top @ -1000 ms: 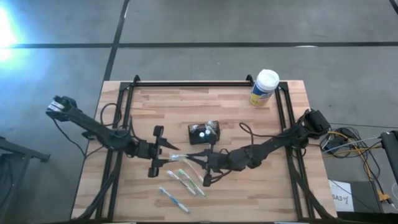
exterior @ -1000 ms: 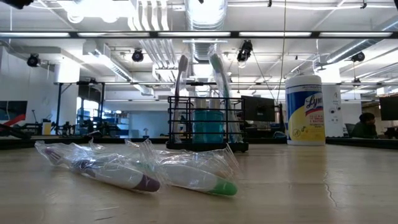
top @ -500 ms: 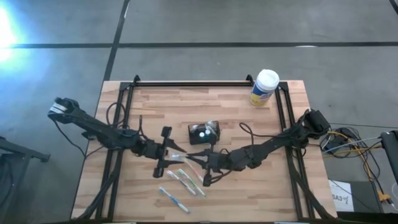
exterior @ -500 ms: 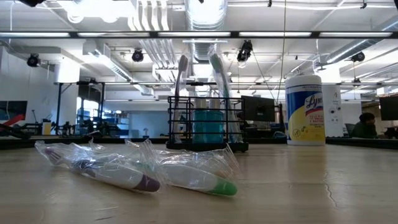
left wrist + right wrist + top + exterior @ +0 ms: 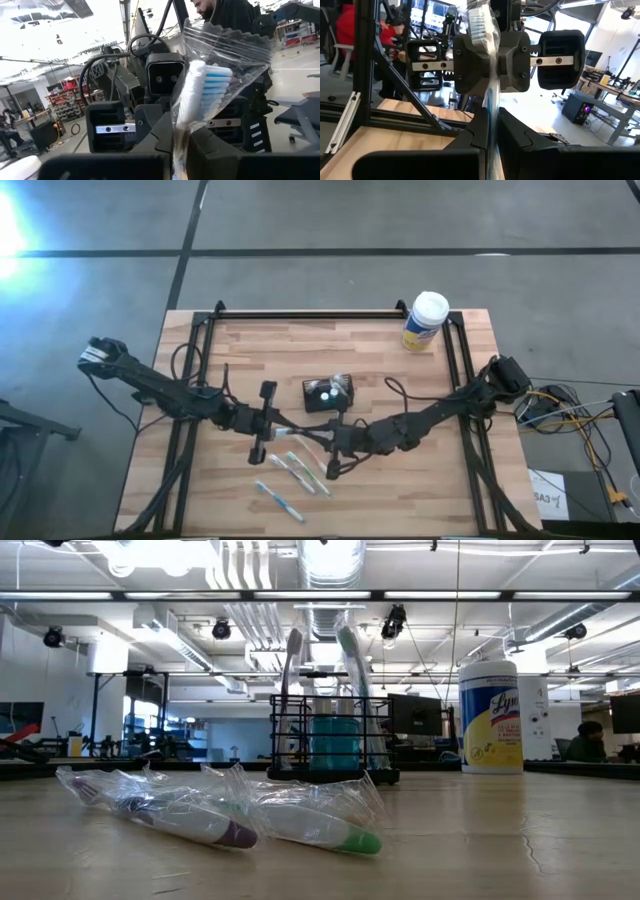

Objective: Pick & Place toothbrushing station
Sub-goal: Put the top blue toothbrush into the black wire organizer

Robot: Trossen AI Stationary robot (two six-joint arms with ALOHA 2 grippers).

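Observation:
The toothbrushing station (image 5: 329,394) is a black slotted holder at mid-table, resting on its base with two toothbrushes upright in it (image 5: 335,740). Just in front of it, a toothbrush in a clear bag (image 5: 298,430) spans between my two grippers. My left gripper (image 5: 283,427) is shut on its head end, where the white head with blue bristles (image 5: 202,87) shows. My right gripper (image 5: 318,436) is shut on the other end (image 5: 491,125) and faces the left one. My left gripper pinches the bagged toothbrush just below its head (image 5: 179,134) between its two fingers. The fingers come level from the table's left and lie along the brush. The head and the bag's crinkled end stick out past the fingertips. My right gripper pinches the bag and the handle (image 5: 490,107) between its two fingers. They come level from the table's right and lie along the brush. The brush runs straight on into the left gripper's shut fingers (image 5: 470,55), above the wooden table top.
Four more bagged toothbrushes (image 5: 295,470) lie on the table nearer the front edge, two of them close in the low view (image 5: 230,820). A yellow canister with a white cap (image 5: 424,321) stands at the far right corner. People show in the room beyond the table.
My left gripper has gone toward the table's right edge, up to the bagged toothbrush that my right gripper holds. The brush's head end now lies between its fingers. The right gripper and the station have kept still.

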